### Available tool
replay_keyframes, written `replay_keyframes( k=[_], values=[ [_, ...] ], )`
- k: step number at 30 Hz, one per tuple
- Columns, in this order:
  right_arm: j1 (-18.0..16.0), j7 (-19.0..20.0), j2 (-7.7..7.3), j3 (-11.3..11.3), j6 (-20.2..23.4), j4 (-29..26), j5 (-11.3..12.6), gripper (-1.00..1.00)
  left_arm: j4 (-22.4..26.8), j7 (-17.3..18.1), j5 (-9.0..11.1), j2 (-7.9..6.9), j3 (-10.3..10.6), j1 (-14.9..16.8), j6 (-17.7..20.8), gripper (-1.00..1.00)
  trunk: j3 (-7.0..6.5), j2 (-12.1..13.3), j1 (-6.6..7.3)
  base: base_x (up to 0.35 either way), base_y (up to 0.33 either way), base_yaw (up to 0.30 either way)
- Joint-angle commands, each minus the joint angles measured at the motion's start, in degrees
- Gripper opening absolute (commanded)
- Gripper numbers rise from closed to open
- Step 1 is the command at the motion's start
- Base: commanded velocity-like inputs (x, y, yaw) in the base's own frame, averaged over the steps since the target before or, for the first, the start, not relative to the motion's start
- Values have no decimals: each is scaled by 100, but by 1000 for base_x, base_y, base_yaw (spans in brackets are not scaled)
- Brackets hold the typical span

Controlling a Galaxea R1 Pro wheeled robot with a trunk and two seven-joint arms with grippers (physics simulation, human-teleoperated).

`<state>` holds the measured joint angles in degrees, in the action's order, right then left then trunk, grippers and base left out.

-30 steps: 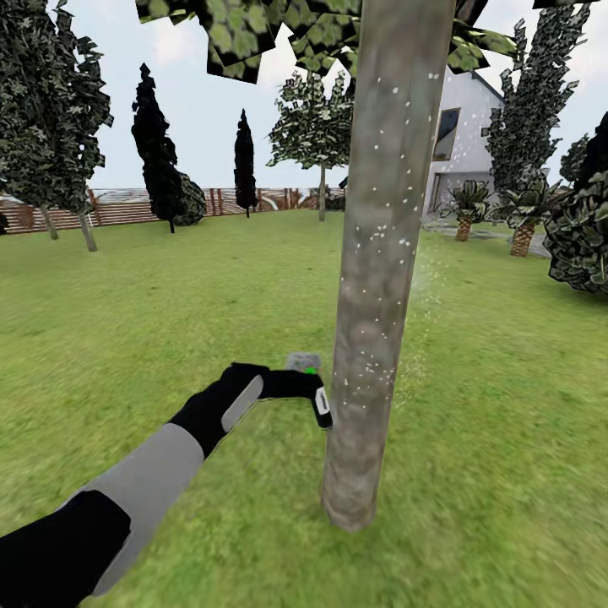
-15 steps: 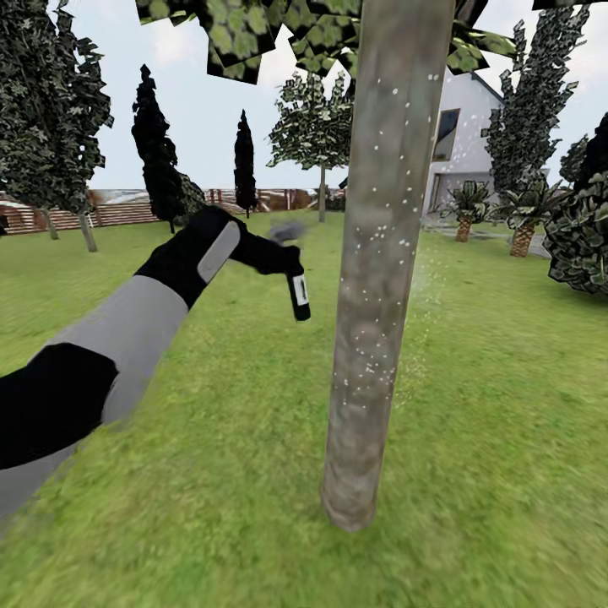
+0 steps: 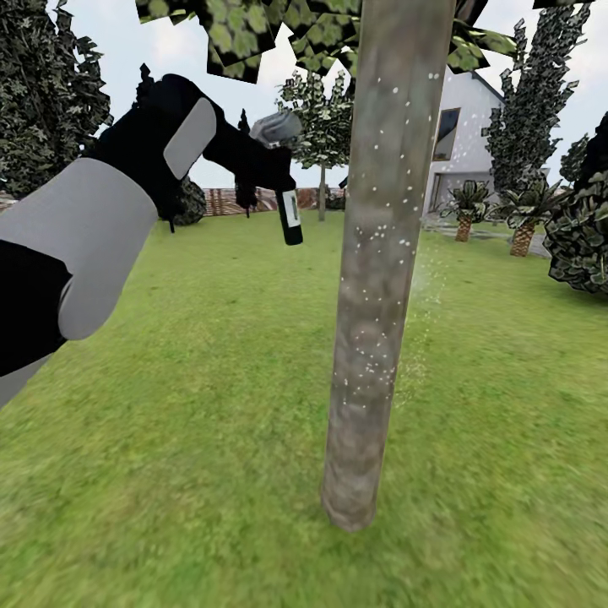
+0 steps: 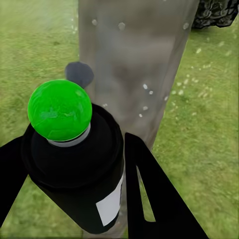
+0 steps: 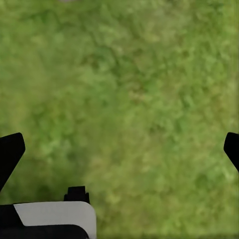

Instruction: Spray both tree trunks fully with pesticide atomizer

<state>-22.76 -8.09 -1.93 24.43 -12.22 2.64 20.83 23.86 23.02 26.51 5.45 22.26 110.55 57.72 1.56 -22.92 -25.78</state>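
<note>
So, head view: the left gripper [image 3: 274, 165] clutches the pesticide atomizer [image 3: 284, 173] up high, just left of the speckled tree trunk [image 3: 380, 253]. Left wrist view: nozzle faces bark. Right wrist view: the right gripper [image 5: 119, 149] hangs spread wide above grass [image 5: 124, 89]. Mid-spraying probably; upper bark looks thin, so aim there.

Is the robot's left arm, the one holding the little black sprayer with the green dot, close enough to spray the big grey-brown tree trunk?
Probably yes. The left gripper holds the black sprayer with the green dot beside the grey-brown tree trunk, with open air between them.
</note>
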Motion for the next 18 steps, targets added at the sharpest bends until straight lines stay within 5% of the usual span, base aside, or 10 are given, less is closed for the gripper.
replay_keyframes(
  k=[1, 6, 8, 10, 13, 16, 17, 18],
  values=[
    [0, 0, 0, 0, 0, 0, 0, 100, -29, 0, 12, 0, -2, 14, 2, -100, 0, 0, 0, 0, 0, 0],
    [0, 0, 0, 0, 0, 0, 0, 100, -193, 10, 514, 110, -36, 28, -5, -100, 0, 0, 0, 0, 0, 0],
    [0, 0, 0, 0, 0, 0, -1, 100, -446, 467, 544, 376, -25, 28, -13, -100, 0, 0, 0, 0, 0, 0],
    [0, 0, 0, 0, 0, 0, -1, 100, -716, 899, 541, 436, 28, 28, -27, -100, 0, 0, 0, 0, 0, 0],
    [0, 0, 0, 0, 0, 0, -1, 100, -1361, 1113, 540, 455, 1044, 28, -48, -100, 0, 0, 0, 0, 0, 0],
    [0, 0, 0, 0, 0, 0, -1, 100, -1484, 1186, 530, 455, 1403, 23, -69, -100, 0, 0, 0, 0, 0, 0],
    [0, 0, 0, 0, 0, 0, 0, 100, -1501, 1204, 519, 455, 1772, 8, -74, -100, 0, 0, 0, 0, 0, 0],
    [0, 0, 0, 0, 0, 0, -2, 100, -1509, 1212, 516, 455, 1866, -45, -78, -100, 0, 0, 0, 0, 0, 0]
  ],
)
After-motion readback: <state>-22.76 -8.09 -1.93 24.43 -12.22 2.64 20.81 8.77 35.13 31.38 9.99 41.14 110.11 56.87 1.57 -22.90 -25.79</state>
